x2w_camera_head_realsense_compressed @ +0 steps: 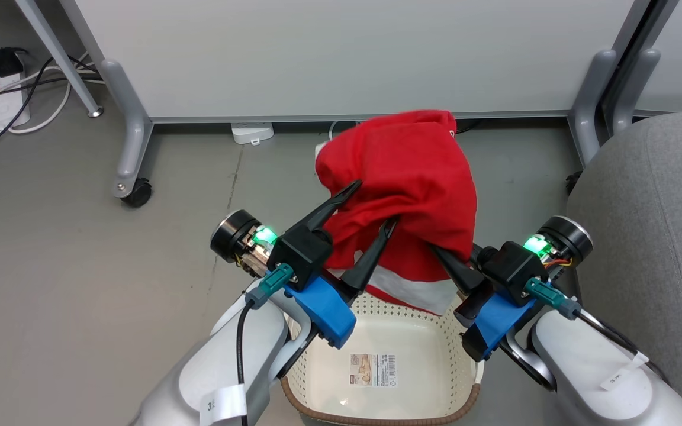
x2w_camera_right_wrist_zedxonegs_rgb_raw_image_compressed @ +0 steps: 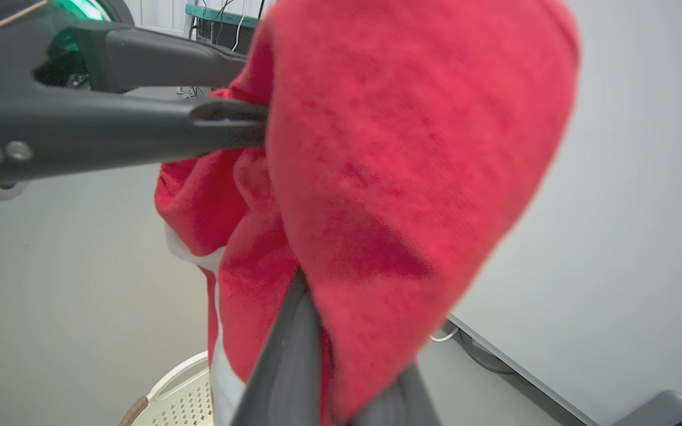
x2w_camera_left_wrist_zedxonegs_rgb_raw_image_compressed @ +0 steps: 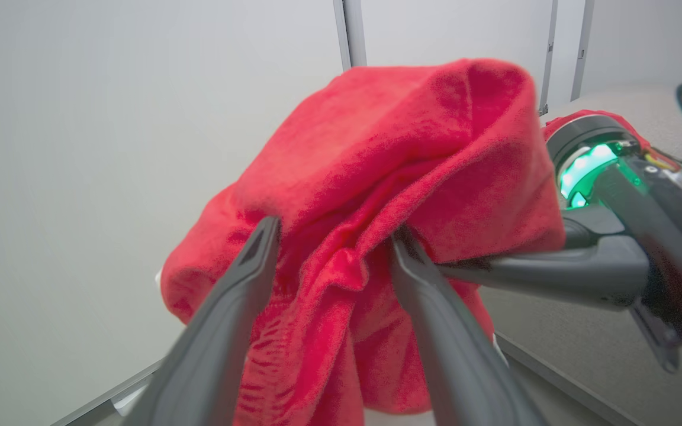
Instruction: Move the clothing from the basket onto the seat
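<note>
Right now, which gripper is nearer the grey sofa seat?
Right. The right gripper, shut on the red garment, sits just left of the grey sofa seat; the left gripper, open around a garment fold, is farther left.

The clothing (x2w_camera_head_realsense_compressed: 412, 171) is bright red with a white band along its lower edge. Below it, the basket (x2w_camera_head_realsense_compressed: 418, 378) is cream and dotted with perforations, with a brown woven-look rim. Beside the basket, the seat (x2w_camera_head_realsense_compressed: 655, 236) is grey. The left hand (x2w_camera_head_realsense_compressed: 375, 202) and right hand (x2w_camera_head_realsense_compressed: 443, 255) are black on blue mounts.
</note>
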You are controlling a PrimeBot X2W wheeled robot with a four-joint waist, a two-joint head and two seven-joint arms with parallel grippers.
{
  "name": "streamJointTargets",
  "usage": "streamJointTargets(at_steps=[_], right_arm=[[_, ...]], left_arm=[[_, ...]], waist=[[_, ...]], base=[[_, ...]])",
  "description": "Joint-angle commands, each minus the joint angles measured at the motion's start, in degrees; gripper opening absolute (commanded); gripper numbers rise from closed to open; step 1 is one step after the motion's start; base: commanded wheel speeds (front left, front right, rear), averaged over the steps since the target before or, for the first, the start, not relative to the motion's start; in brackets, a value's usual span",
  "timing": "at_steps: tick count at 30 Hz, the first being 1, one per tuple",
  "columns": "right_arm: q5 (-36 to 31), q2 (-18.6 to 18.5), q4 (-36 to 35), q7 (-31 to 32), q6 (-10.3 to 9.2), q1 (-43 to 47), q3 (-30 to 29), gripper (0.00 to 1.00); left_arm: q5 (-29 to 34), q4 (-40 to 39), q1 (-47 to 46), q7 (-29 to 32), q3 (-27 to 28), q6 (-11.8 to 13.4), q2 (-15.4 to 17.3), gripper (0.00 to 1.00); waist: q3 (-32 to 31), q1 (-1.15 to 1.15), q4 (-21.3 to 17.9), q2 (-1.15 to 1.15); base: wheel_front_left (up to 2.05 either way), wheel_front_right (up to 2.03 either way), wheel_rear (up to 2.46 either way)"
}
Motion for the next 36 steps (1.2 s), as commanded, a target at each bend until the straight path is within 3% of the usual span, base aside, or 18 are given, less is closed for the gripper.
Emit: streamJointTargets(at_steps=[1,10,17,27,36], right_arm=[[0.2,0.1,-0.3,0.0,0.01,-0.1,-0.2,0.00],[0.6,0.4,-0.6,0.0,0.01,0.7,-2.0,0.00],[0.3,2.1,-1.7,0.0,0.01,2.2,-8.1,0.00],[-2.1,4.8,-5.2,0.0,0.01,4.4,-16.5,0.00],[-3.6,6.8,-10.1,0.0,0.01,7.4,-23.6,0.00]], left_arm=[[0.3,-0.1,-0.1,-0.3,0.3,-0.1,0.1,1.00],[1.1,-0.5,0.1,-0.3,1.1,-0.1,0.4,1.00],[2.2,-1.5,0.8,-0.3,2.3,-0.1,0.9,1.00],[3.5,-3.1,1.4,-0.3,2.9,-0.1,1.3,1.00],[4.0,-3.7,0.9,-0.3,2.5,-0.1,1.7,1.00]], waist=[[-0.1,0.00,0.0,0.00],[0.2,0.00,-0.1,0.00],[1.4,0.00,-1.9,0.00],[4.1,0.00,-7.5,0.00],[6.8,0.00,-15.0,0.00]], base=[[0.00,0.00,0.00],[0.00,0.00,0.00],[0.00,0.00,0.00],[0.00,0.00,0.00],[0.00,0.00,0.00]])
